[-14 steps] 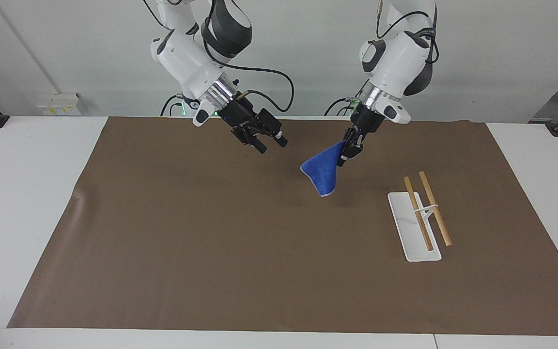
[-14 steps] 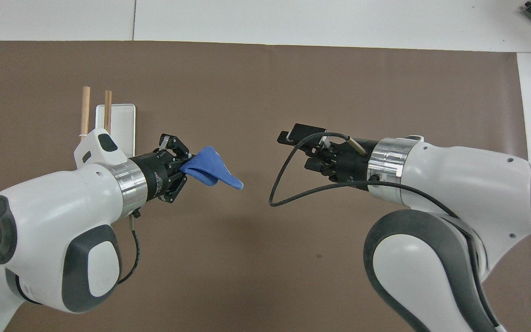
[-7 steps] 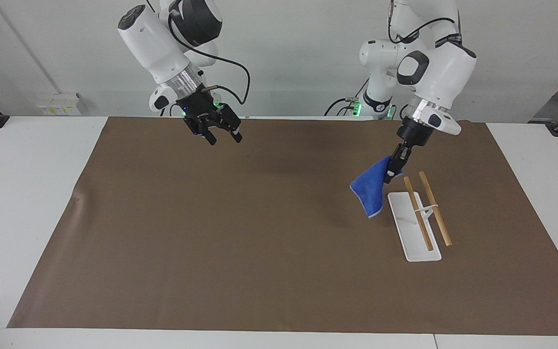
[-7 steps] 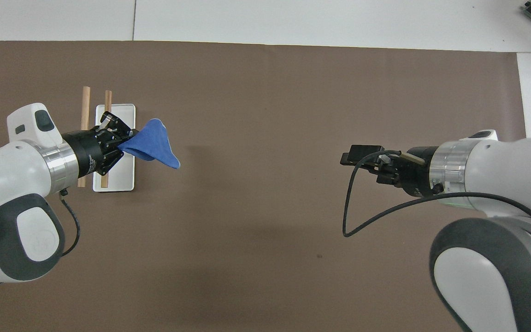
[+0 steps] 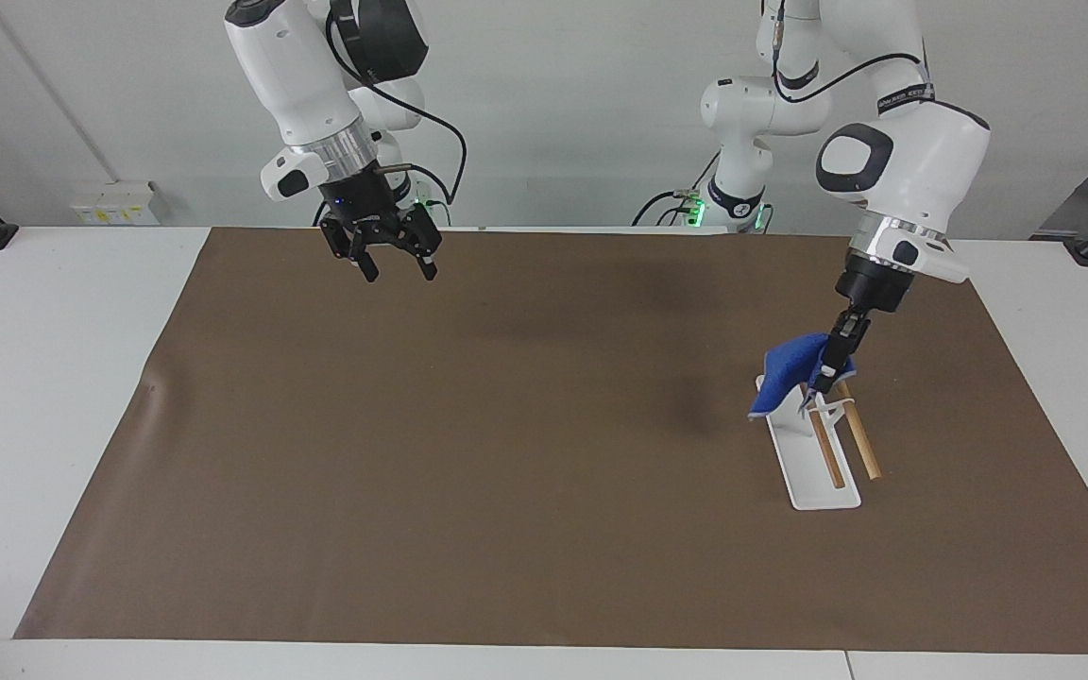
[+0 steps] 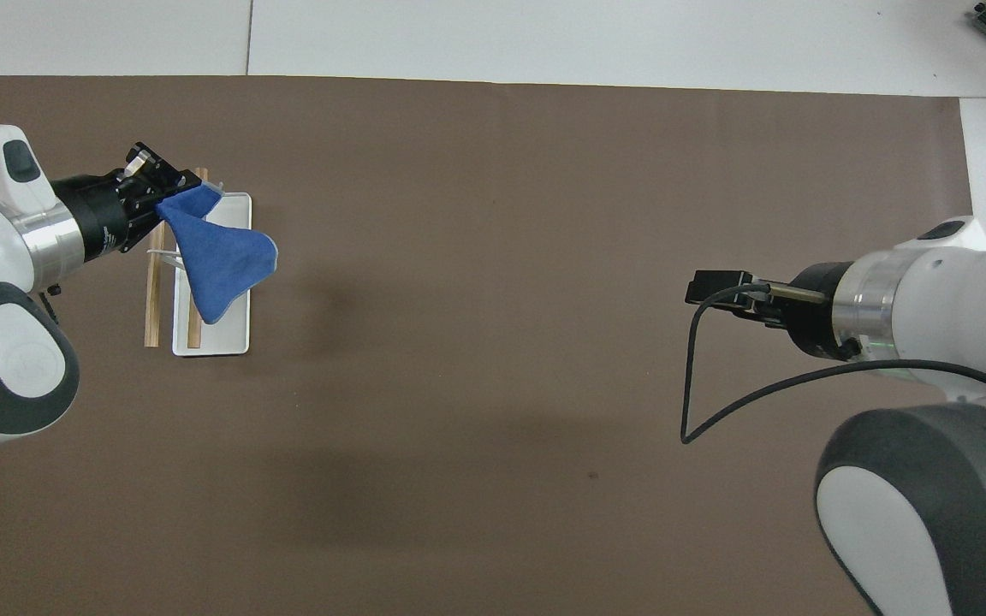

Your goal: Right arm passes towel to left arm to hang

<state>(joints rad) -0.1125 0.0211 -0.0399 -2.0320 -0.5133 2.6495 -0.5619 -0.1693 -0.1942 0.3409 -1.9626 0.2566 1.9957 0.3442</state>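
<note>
My left tool [image 5: 825,376] is clamped on one corner of the blue towel [image 5: 783,382], which hangs over the rack's [image 5: 818,453] white base and the middle of one of its two wooden bars [image 5: 844,436]. Contact between towel and bars cannot be confirmed. My right tool [image 5: 391,261] is moving away, fingers spread and empty, over the brown mat [image 5: 468,453] at the right arm's end of the tabletop [image 5: 53,378].

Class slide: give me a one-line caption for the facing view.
Left gripper holds the blue towel over the rack; right gripper moves away open.
</note>
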